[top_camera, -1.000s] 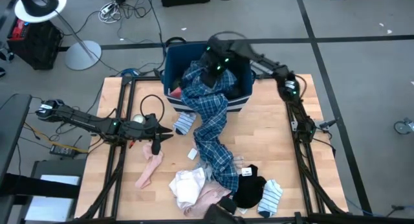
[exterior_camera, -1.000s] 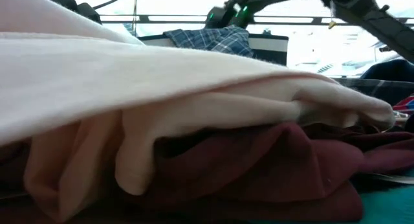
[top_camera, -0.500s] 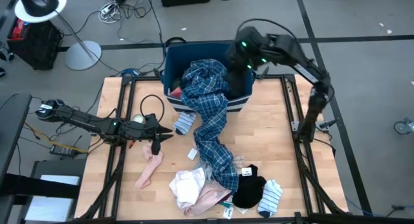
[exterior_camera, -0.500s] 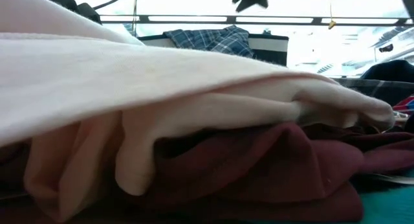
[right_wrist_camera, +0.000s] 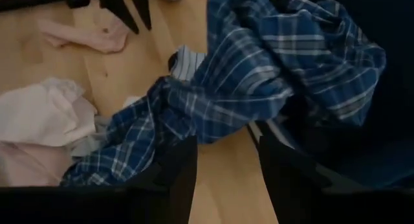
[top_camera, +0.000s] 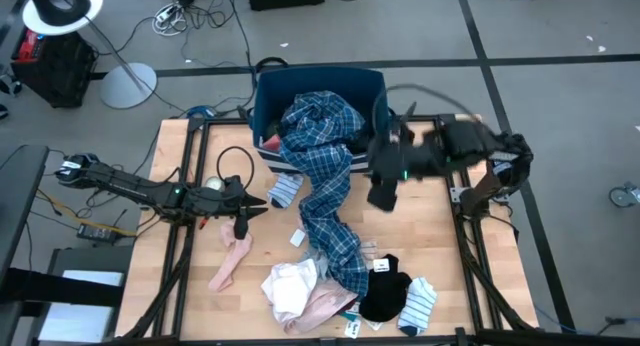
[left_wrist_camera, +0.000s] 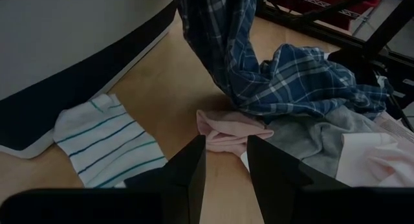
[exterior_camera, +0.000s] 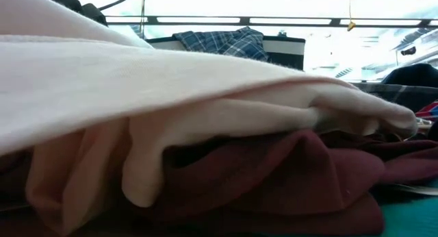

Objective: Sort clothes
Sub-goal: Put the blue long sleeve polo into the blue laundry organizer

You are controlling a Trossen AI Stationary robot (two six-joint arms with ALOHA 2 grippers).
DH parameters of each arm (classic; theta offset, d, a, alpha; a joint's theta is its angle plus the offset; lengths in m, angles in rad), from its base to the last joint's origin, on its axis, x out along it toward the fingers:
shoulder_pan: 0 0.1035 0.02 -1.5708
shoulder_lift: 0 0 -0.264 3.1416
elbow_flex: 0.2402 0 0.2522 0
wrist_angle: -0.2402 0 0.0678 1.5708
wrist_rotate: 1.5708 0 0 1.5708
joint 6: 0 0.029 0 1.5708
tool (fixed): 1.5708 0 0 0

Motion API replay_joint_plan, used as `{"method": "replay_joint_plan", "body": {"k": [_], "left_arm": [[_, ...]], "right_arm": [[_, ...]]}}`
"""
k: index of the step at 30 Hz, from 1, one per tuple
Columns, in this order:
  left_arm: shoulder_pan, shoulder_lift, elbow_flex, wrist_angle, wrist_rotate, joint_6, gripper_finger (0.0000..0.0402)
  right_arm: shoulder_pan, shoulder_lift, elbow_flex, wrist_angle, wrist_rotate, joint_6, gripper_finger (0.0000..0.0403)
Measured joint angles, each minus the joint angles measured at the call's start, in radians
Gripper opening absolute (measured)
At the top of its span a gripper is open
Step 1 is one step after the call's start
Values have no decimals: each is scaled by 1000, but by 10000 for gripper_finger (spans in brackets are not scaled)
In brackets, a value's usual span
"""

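Light wooden table (top_camera: 440, 246) seen from above, carrying scattered garments. A dark blue bin (top_camera: 268, 96) stands at the middle of the far edge. A blue plaid garment (top_camera: 330, 211) hangs from the bin and trails down the table's centre toward the near edge. A white sock with teal stripes (top_camera: 283, 191) lies just beside the bin's near wall. A pink sock (top_camera: 230, 261) lies toward the left edge. At the near edge lie a white garment (top_camera: 290, 286), a pale pink garment (top_camera: 322, 308), a black garment (top_camera: 385, 291) and a blue-striped sock (top_camera: 418, 306), close together.
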Motion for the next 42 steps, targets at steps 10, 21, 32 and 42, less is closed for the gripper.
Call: {"method": "replay_joint_plan", "body": {"k": [10,21,32,42], "left_arm": [[0,0,0,1,0,-6,119],[0,0,0,3,11,-14,119],[0,0,-19,12,11,-24,119],[0,0,-51,89,11,-26,119]], "right_arm": [[179,1,-374,29,110,320,166],[187,1,-838,450,-76,432,166],[102,-59,-1177,1065,-292,400,166],[11,-40,-1357,1442,-398,376,142]]}}
